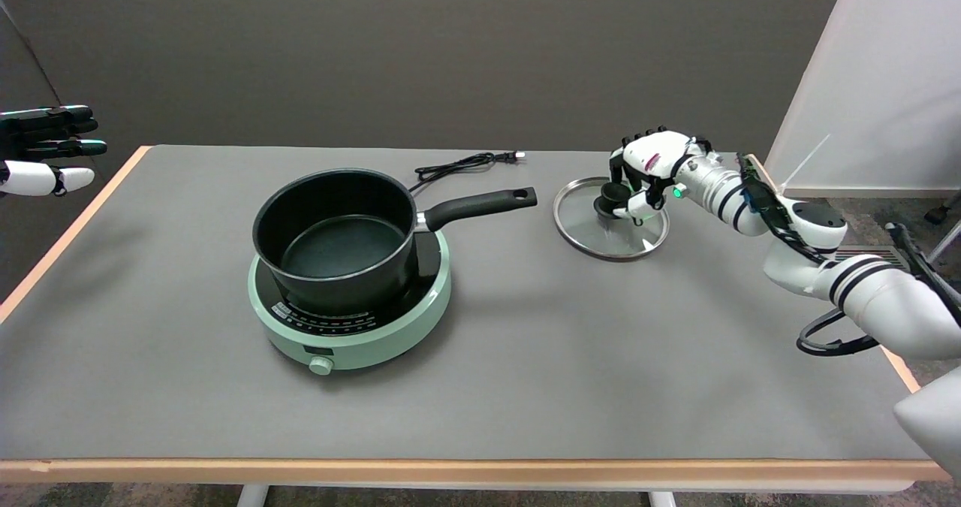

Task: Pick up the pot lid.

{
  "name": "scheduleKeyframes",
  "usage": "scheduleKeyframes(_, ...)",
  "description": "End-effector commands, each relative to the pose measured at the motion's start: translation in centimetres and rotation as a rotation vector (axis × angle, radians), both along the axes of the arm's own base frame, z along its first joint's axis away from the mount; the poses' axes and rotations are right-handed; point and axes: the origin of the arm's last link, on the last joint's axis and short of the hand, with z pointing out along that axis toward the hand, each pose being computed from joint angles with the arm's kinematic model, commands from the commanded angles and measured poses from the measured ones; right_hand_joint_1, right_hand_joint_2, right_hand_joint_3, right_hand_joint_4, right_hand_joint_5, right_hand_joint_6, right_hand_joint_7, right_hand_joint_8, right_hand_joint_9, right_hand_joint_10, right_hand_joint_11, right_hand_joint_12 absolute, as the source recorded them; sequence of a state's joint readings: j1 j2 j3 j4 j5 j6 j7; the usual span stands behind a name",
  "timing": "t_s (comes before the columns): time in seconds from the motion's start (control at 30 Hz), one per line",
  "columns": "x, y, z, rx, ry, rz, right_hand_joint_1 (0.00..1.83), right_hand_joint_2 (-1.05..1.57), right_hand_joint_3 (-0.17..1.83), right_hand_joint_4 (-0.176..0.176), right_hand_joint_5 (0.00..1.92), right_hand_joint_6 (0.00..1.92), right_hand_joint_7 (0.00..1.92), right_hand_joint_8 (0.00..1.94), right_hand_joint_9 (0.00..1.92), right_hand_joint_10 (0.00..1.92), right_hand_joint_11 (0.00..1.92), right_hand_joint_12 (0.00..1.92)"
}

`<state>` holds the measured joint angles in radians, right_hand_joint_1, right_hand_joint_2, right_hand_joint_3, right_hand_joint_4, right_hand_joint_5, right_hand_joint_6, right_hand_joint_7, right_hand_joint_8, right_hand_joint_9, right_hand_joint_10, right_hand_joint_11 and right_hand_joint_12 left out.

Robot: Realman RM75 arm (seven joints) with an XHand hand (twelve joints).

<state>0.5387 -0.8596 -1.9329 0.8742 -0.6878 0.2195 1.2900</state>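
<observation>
While gripped at its knob by the right hand [644, 175], pot lid [610, 227] beside pot [336, 238] handle, well apart.

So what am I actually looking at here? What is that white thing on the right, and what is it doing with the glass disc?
You are looking down at a grey table from a camera on the robot's head. The white jointed thing is the robot's right arm, ending in a mechanical right hand. Its fingers are curled around the black knob of a glass pot lid, which it is meant to pick up; whether the lid has left the table is not clear from this view. To the left a black pot stands open on a green cooking plate, whose cord lies behind. At the far left edge the other hand hangs idle.
</observation>
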Motion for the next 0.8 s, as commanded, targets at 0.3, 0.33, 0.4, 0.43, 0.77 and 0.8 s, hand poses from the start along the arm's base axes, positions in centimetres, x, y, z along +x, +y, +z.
scheduleKeyframes(0.3, 0.9, 2.4, 2.5, -0.048, -0.148, 0.084, 1.18, 1.07, 0.33, -0.05, 0.67, 1.43, 0.9, 1.3, 0.7, 1.77, 0.57, 0.82)
scheduleKeyframes(0.33, 0.9, 2.4, 2.5, -0.048, -0.148, 0.083, 1.18, 1.07, 0.33, -0.051, 0.67, 1.43, 0.9, 1.3, 0.7, 1.77, 0.57, 0.82)
scheduleKeyframes(0.4, 0.8, 2.5, 2.5, -0.049, -0.147, 0.08, 1.18, 1.07, 0.33, -0.051, 0.67, 1.43, 0.9, 1.3, 0.7, 1.77, 0.57, 0.82)
scheduleKeyframes(0.43, 0.8, 2.5, 2.5, -0.049, -0.147, 0.08, 1.18, 1.07, 0.32, -0.052, 0.67, 1.43, 0.9, 1.29, 0.7, 1.77, 0.57, 0.82)
scheduleKeyframes(0.77, 0.1, 2.5, 2.2, -0.048, -0.15, 0.065, 1.18, 1.07, 0.32, -0.052, 0.67, 1.43, 0.9, 1.29, 0.69, 1.8, 0.57, 0.83)
scheduleKeyframes(0.8, 0.1, 2.5, 2.2, -0.05, -0.149, 0.063, 1.18, 1.07, 0.32, -0.052, 0.67, 1.43, 0.9, 1.29, 0.69, 1.8, 0.57, 0.83)
